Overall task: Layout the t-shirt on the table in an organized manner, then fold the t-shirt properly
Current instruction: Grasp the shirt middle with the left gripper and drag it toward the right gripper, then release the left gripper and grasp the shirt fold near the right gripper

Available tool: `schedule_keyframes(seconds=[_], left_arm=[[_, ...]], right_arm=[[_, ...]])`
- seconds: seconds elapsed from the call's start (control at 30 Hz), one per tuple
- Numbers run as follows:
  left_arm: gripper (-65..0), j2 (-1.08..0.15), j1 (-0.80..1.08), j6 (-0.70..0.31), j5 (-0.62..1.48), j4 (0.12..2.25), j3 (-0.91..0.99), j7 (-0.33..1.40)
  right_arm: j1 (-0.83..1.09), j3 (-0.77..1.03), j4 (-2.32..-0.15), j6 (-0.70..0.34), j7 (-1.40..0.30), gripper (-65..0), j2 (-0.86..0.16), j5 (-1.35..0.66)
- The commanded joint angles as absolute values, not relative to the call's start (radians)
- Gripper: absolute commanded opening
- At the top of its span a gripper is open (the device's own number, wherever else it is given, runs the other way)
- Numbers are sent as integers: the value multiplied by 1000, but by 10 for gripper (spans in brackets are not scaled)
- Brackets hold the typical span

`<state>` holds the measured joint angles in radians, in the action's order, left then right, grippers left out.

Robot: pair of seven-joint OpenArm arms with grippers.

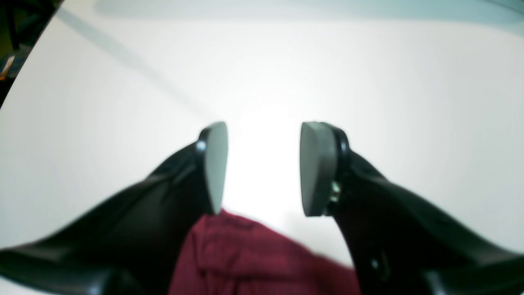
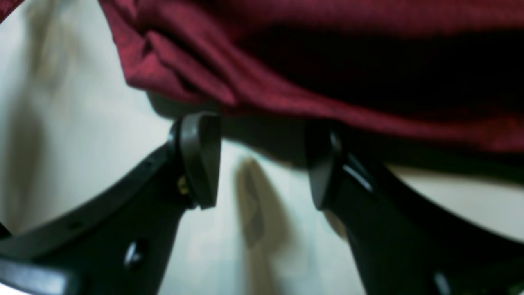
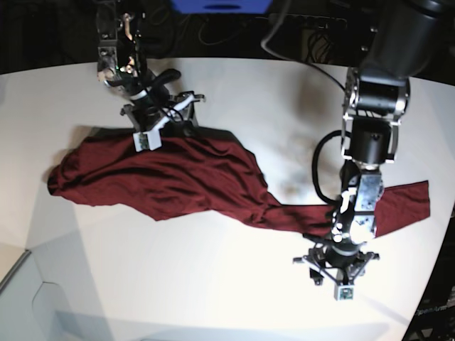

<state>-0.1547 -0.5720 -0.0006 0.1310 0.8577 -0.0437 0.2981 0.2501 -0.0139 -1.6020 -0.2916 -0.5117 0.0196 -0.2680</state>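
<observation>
Spread crumpled on the table (image 3: 234, 284) with long axis from nine to three o'clock, the t-shirt (image 3: 163, 177); at its twelve o'clock edge, nearer the bulk, the right gripper (image 2: 262, 159), jaws apart, empty; at four o'clock, past the sleeve, the left gripper (image 1: 262, 168), likewise parted, empty.

- The t-shirt (image 3: 170, 177), dark maroon, lies rumpled across the middle of the white surface (image 3: 234, 284), one sleeve stretching to the right edge of the frame.
- The right pincer (image 3: 146, 131), upper left, sits at the shirt's top edge.
- The left pincer (image 3: 343, 273), lower right, hangs just below the sleeve, over bare surface.
</observation>
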Motion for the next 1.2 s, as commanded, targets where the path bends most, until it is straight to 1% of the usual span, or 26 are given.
schedule_keyframes(seconds=[0.0, 0.17, 0.27, 0.3, 0.37, 0.43, 0.47, 0.67, 0.77, 0.83, 0.93, 1.17], left_arm=[[-372, -160, -544, -1, 130, 929, -42, 314], [-371, -163, -321, -1, 120, 1211, -42, 394], [-371, -163, -196, -1, 120, 1334, -33, 417], [-370, -163, -156, -1, 120, 1368, -19, 423], [-370, -159, -94, -1, 120, 1415, -4, 424], [-370, -156, -33, -1, 120, 1460, -1, 424], [-370, -157, -13, -1, 122, 1474, -1, 424], [-370, -153, 59, -1, 122, 1504, -5, 424], [-371, -151, 67, -1, 125, 1504, -7, 424], [-371, -151, 77, -1, 125, 1517, -7, 424], [-371, -151, 87, -1, 120, 1552, -7, 430], [-372, -148, 96, -1, 128, 1635, -7, 558]], right_arm=[[240, -13, -1609, -294, -496, -317, 22, -277], [166, -13, -1563, -294, -496, -317, 22, -277], [122, -13, -1515, -297, -496, -333, 18, -277], [108, -15, -1501, -298, -495, -361, 4, -278], [84, -19, -1495, -298, -495, -465, -7, -280], [81, -13, -1534, -298, -496, -634, -7, -282], [84, -13, -1570, -298, -498, -650, -10, -282], [113, -21, -1870, -298, -504, -650, -31, -280], [105, -36, -1926, -298, -498, -650, -44, -280], [64, -39, -1922, -298, -504, -650, -45, -278], [-5, -41, -1845, -298, -498, -650, -67, -277], [-263, -36, -1636, -298, -498, -650, -96, -278]])
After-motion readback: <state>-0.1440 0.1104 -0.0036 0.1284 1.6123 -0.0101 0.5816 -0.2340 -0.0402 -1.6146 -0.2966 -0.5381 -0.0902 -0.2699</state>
